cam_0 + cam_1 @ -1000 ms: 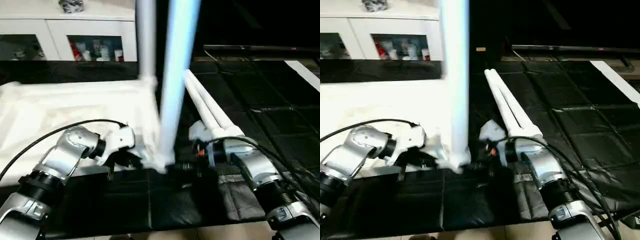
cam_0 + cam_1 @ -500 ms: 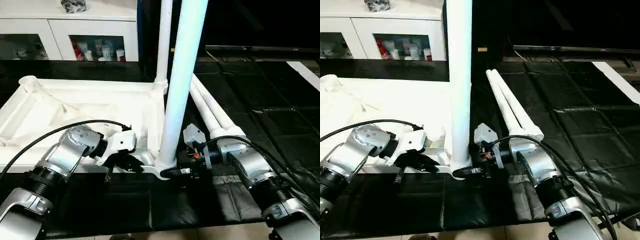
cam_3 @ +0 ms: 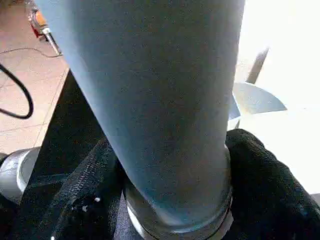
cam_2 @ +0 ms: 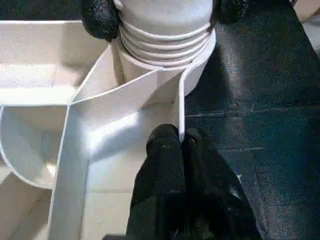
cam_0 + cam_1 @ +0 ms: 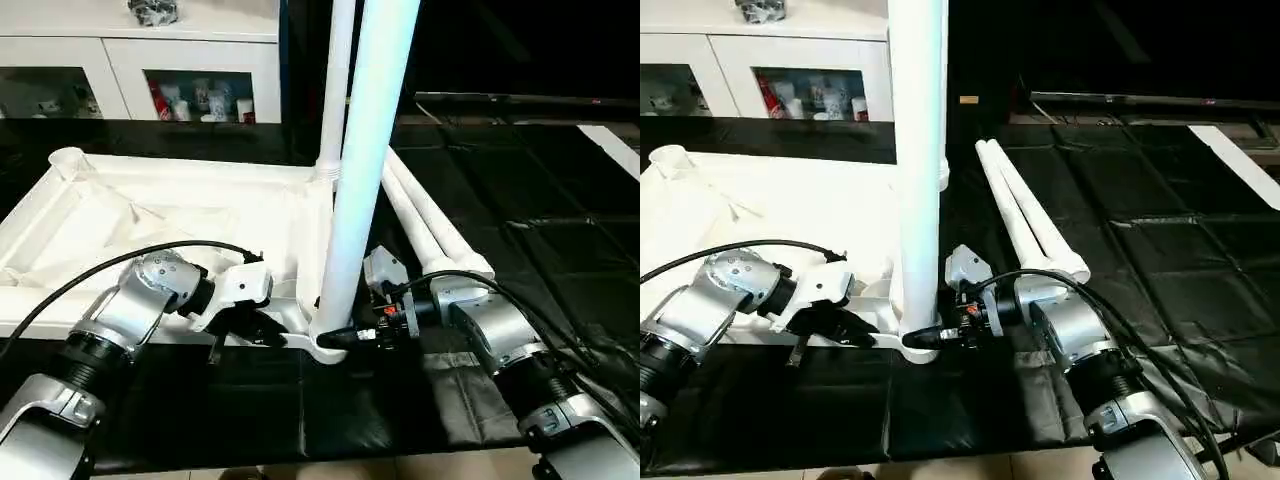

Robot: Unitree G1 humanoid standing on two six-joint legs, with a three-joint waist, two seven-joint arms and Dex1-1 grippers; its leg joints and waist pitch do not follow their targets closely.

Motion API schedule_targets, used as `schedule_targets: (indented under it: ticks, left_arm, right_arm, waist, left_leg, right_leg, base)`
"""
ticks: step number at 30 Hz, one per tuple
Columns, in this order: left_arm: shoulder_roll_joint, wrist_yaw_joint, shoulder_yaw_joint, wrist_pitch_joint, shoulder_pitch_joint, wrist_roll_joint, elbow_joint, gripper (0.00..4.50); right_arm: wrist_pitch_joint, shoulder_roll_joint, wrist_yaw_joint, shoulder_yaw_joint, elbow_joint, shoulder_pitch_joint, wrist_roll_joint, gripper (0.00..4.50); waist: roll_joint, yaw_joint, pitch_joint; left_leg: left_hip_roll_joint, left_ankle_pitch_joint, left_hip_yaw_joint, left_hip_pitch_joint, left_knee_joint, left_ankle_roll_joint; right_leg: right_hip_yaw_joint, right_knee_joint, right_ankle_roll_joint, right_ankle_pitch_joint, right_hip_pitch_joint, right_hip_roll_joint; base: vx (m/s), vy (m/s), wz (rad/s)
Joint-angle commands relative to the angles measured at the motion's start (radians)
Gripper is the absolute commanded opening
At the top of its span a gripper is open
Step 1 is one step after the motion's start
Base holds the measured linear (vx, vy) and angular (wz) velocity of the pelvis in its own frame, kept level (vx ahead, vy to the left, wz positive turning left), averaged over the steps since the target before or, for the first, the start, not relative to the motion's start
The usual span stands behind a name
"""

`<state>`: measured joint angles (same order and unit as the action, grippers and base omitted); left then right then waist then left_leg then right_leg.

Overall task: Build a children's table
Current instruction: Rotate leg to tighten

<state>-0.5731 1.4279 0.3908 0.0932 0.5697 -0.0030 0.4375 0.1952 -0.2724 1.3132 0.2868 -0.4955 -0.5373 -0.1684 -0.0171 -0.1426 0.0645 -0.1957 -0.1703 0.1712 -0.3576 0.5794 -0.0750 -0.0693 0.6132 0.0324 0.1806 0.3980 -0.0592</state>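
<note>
The white plastic table top (image 5: 170,215) lies upside down on a black mat, ribbed underside up, with raised rim walls and a round socket at each visible corner. One far corner socket (image 5: 67,160) is empty. A white tapered leg (image 5: 335,80) stands upright in the other far corner socket. A second leg (image 5: 365,150) stands upright in the near corner socket (image 4: 165,60); ridged rings show at its base just above the socket rim. Two more legs (image 5: 1025,215) lie flat on the mat, side by side and touching, just beside the top.
</note>
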Motion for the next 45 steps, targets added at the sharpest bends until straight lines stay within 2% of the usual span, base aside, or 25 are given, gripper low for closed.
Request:
schedule_targets:
  ticks: [1, 3, 4, 5, 7, 9, 10, 11, 12, 13, 14, 15, 16, 18, 22, 24, 25, 26, 28, 32, 35, 37, 39, 43, 45]
  left_arm:
    - [0.019, -0.048, 0.001, 0.020, 0.008, 0.019, 0.007, 0.00]
    - [0.036, -0.095, -0.019, 0.059, 0.005, 0.013, 0.003, 0.00]
    - [0.068, -0.171, -0.055, 0.127, 0.001, -0.002, -0.013, 0.00]
    - [0.074, -0.187, -0.063, 0.143, 0.000, -0.006, -0.017, 0.00]
    - [0.108, -0.267, -0.103, 0.221, -0.008, -0.023, -0.050, 0.00]
    - [0.150, -0.357, -0.149, 0.322, -0.025, -0.038, -0.105, 0.00]
    - [0.179, -0.414, -0.177, 0.386, -0.038, -0.046, -0.145, 0.00]
    - [0.198, -0.448, -0.193, 0.419, -0.045, -0.049, -0.165, 0.00]
    - [0.216, -0.476, -0.203, 0.443, -0.050, -0.047, -0.182, 0.00]
    - [0.224, -0.489, -0.209, 0.454, -0.051, -0.047, -0.189, 0.00]
    - [0.268, -0.552, -0.234, 0.511, -0.059, -0.046, -0.225, 0.00]
    - [0.290, -0.584, -0.240, 0.534, -0.064, -0.041, -0.245, 0.00]
    - [0.309, -0.614, -0.241, 0.550, -0.069, -0.032, -0.264, 0.00]
    - [0.315, -0.624, -0.237, 0.549, -0.070, -0.026, -0.267, 0.00]
    - [0.318, -0.642, -0.217, 0.576, -0.074, -0.009, -0.291, 0.00]
    - [0.311, -0.643, -0.212, 0.579, -0.074, -0.004, -0.293, 0.00]
    - [0.305, -0.643, -0.212, 0.577, -0.075, 0.001, -0.292, 0.00]
    - [0.302, -0.649, -0.213, 0.584, -0.077, 0.001, -0.295, 0.00]
    - [0.287, -0.649, -0.207, 0.587, -0.079, -0.001, -0.300, 0.00]
    - [0.262, -0.625, -0.200, 0.565, -0.074, -0.004, -0.285, 0.00]
    - [0.220, -0.563, -0.191, 0.506, -0.056, -0.003, -0.235, 0.00]
    - [0.188, -0.507, -0.185, 0.459, -0.043, -0.007, -0.200, 0.00]
    - [0.160, -0.460, -0.175, 0.416, -0.033, -0.011, -0.176, 0.00]
    - [0.120, -0.377, -0.148, 0.342, -0.033, -0.015, -0.162, 0.00]
    - [0.059, -0.231, -0.103, 0.255, -0.031, -0.025, -0.140, 0.00]
  right_arm:
    - [0.018, 0.013, -0.011, 0.008, 0.015, 0.017, -0.012, 2.63]
    - [0.023, 0.028, -0.055, 0.005, 0.018, 0.028, -0.002, 2.63]
    - [0.027, 0.057, -0.138, -0.004, 0.008, 0.038, 0.017, 2.63]
    - [0.028, 0.063, -0.156, -0.006, 0.005, 0.040, 0.020, 2.62]
    - [0.036, 0.098, -0.247, -0.020, -0.015, 0.043, 0.038, 2.62]
    - [0.050, 0.150, -0.357, -0.046, -0.053, 0.030, 0.048, 2.62]
    - [0.059, 0.185, -0.427, -0.065, -0.080, 0.019, 0.051, 2.62]
    - [0.061, 0.205, -0.468, -0.076, -0.097, 0.010, 0.053, 2.62]
    - [0.068, 0.223, -0.504, -0.086, -0.110, 0.001, 0.054, 2.62]
    - [0.073, 0.231, -0.519, -0.091, -0.116, -0.003, 0.053, 2.62]
    - [0.098, 0.269, -0.596, -0.116, -0.142, -0.023, 0.047, 2.62]
    - [0.101, 0.287, -0.635, -0.124, -0.158, -0.036, 0.051, 2.62]
    - [0.097, 0.301, -0.671, -0.126, -0.174, -0.051, 0.060, 2.62]
    - [0.093, 0.305, -0.678, -0.124, -0.180, -0.056, 0.064, 2.62]
    - [0.051, 0.313, -0.667, -0.108, -0.187, -0.057, 0.092, 2.62]
    - [0.042, 0.313, -0.666, -0.110, -0.190, -0.056, 0.091, 2.62]
    - [0.041, 0.314, -0.659, -0.118, -0.191, -0.054, 0.080, 2.97]
    - [0.043, 0.316, -0.657, -0.130, -0.191, -0.054, 0.070, 3.32]
    - [0.050, 0.315, -0.648, -0.139, -0.184, -0.051, 0.058, 3.34]
    - [0.044, 0.297, -0.588, -0.135, -0.149, -0.033, 0.039, 3.79]
    - [0.050, 0.242, -0.497, -0.129, -0.086, -0.005, 0.013, 4.15]
    - [0.045, 0.191, -0.440, -0.125, -0.047, 0.012, 0.006, 4.25]
    - [0.040, 0.154, -0.403, -0.126, -0.027, 0.019, 0.006, 4.44]
    - [0.031, 0.112, -0.357, -0.126, -0.016, 0.024, 0.006, 4.44]
    - [0.007, 0.032, -0.248, -0.115, 0.005, 0.029, 0.009, 4.44]
  waist:
    - [0.012, 0.008, -0.071]
    - [0.015, 0.008, -0.068]
    - [0.015, 0.010, -0.065]
    - [0.018, 0.014, -0.064]
    - [0.015, 0.019, -0.063]
    - [0.015, 0.032, -0.061]
    - [0.008, 0.046, -0.061]
    - [0.004, 0.050, -0.060]
    - [0.005, 0.060, -0.063]
    - [0.008, 0.065, -0.064]
    - [0.008, 0.067, -0.065]
    - [0.005, 0.075, -0.065]
    - [0.005, 0.079, -0.065]
    - [0.005, 0.077, -0.068]
    - [0.005, 0.075, -0.073]
    - [0.005, 0.076, -0.073]
    - [0.006, 0.076, -0.073]
    - [0.008, 0.076, -0.072]
    - [0.009, 0.079, -0.069]
    - [0.009, 0.080, -0.069]
    - [0.006, 0.074, -0.070]
    - [0.007, 0.070, -0.073]
    - [0.010, 0.069, -0.070]
    - [0.011, 0.066, -0.070]
    - [0.013, 0.063, -0.072]
  left_leg:
    - [-0.040, -0.237, -0.008, 0.014, -0.066, -0.002]
    - [-0.040, -0.254, -0.008, 0.016, -0.067, -0.008]
    - [-0.040, -0.279, -0.010, 0.019, -0.069, -0.015]
    - [-0.040, -0.291, -0.012, 0.019, -0.071, -0.026]
    - [-0.035, -0.317, -0.016, 0.023, -0.072, -0.031]
    - [-0.035, -0.328, -0.017, 0.023, -0.072, -0.035]
    - [-0.037, -0.325, -0.019, 0.018, -0.074, -0.041]
    - [-0.033, -0.319, -0.021, 0.014, -0.073, -0.035]
    - [-0.030, -0.302, -0.022, 0.007, -0.073, -0.030]
    - [-0.029, -0.288, -0.022, 0.004, -0.072, -0.022]
    - [-0.029, -0.282, -0.020, 0.006, -0.070, -0.019]
    - [-0.031, -0.272, -0.018, 0.008, -0.068, -0.018]
    - [-0.026, -0.272, -0.016, 0.009, -0.065, -0.009]
    - [-0.026, -0.242, -0.013, 0.007, -0.063, 0.006]
    - [-0.027, -0.185, -0.010, 0.003, -0.061, 0.025]
    - [-0.027, -0.173, -0.009, 0.002, -0.061, 0.030]
    - [-0.027, -0.170, -0.008, 0.001, -0.061, 0.032]
    - [-0.027, -0.173, -0.008, 0.001, -0.061, 0.032]
    - [-0.027, -0.201, -0.009, 0.003, -0.063, 0.026]
    - [-0.028, -0.214, -0.010, 0.003, -0.064, 0.022]
    - [-0.026, -0.199, -0.010, 0.003, -0.062, 0.034]
    - [-0.028, -0.183, -0.009, 0.003, -0.061, 0.041]
    - [-0.026, -0.194, -0.009, 0.003, -0.062, 0.041]
    - [-0.028, -0.217, -0.012, 0.006, -0.064, 0.029]
    - [-0.030, -0.215, -0.012, 0.008, -0.063, 0.029]
  right_leg:
    - [0.053, -0.077, 0.171, 0.295, -0.045, -0.085]
    - [0.053, -0.082, 0.162, 0.323, -0.042, -0.084]
    - [0.053, -0.087, 0.158, 0.363, -0.040, -0.087]
    - [0.053, -0.085, 0.156, 0.381, -0.040, -0.088]
    - [0.050, -0.098, 0.125, 0.471, -0.040, -0.090]
    - [0.048, -0.101, 0.125, 0.488, -0.037, -0.090]
    - [0.048, -0.096, 0.134, 0.482, -0.041, -0.091]
    - [0.044, -0.099, 0.128, 0.493, -0.043, -0.089]
    - [0.042, -0.098, 0.120, 0.488, -0.048, -0.088]
    - [0.043, -0.098, 0.117, 0.468, -0.048, -0.086]
    - [0.045, -0.098, 0.117, 0.454, -0.047, -0.085]
    - [0.048, -0.093, 0.140, 0.413, -0.043, -0.084]
    - [0.047, -0.096, 0.143, 0.418, -0.042, -0.083]
    - [0.050, -0.094, 0.142, 0.379, -0.043, -0.081]
    - [0.051, -0.080, 0.168, 0.248, -0.048, -0.077]
    - [0.051, -0.077, 0.178, 0.216, -0.050, -0.076]
    - [0.051, -0.077, 0.181, 0.211, -0.051, -0.076]
    - [0.051, -0.078, 0.181, 0.214, -0.051, -0.077]
    - [0.050, -0.084, 0.175, 0.258, -0.050, -0.077]
    - [0.051, -0.084, 0.166, 0.275, -0.050, -0.076]
    - [0.051, -0.086, 0.160, 0.261, -0.051, -0.076]
    - [0.051, -0.079, 0.167, 0.215, -0.052, -0.075]
    - [0.050, -0.085, 0.165, 0.237, -0.051, -0.075]
    - [0.050, -0.088, 0.158, 0.285, -0.050, -0.079]
    - [0.050, -0.084, 0.167, 0.265, -0.050, -0.077]
  base:
    - [0.000, 0.000, 0.00]
    - [0.000, 0.000, 0.00]
    - [0.000, 0.000, 0.00]
    - [0.000, 0.000, 0.00]
    - [0.000, 0.000, 0.00]
    - [0.000, 0.000, 0.00]
    - [0.000, 0.000, 0.00]
    - [0.000, 0.000, 0.00]
    - [0.000, 0.000, 0.00]
    - [0.000, 0.000, 0.00]
    - [0.000, 0.000, 0.00]
    - [0.000, 0.000, 0.00]
    - [0.000, 0.000, 0.00]
    - [0.000, 0.000, 0.00]
    - [0.000, 0.000, 0.00]
    - [0.000, 0.000, 0.00]
    - [0.000, 0.000, 0.00]
    - [0.000, 0.000, 0.00]
    - [0.000, 0.000, 0.00]
    - [0.000, 0.000, 0.00]
    - [0.000, 0.000, 0.00]
    - [0.000, 0.000, 0.00]
    - [0.000, 0.000, 0.00]
    - [0.000, 0.000, 0.00]
    - [0.000, 0.000, 0.00]
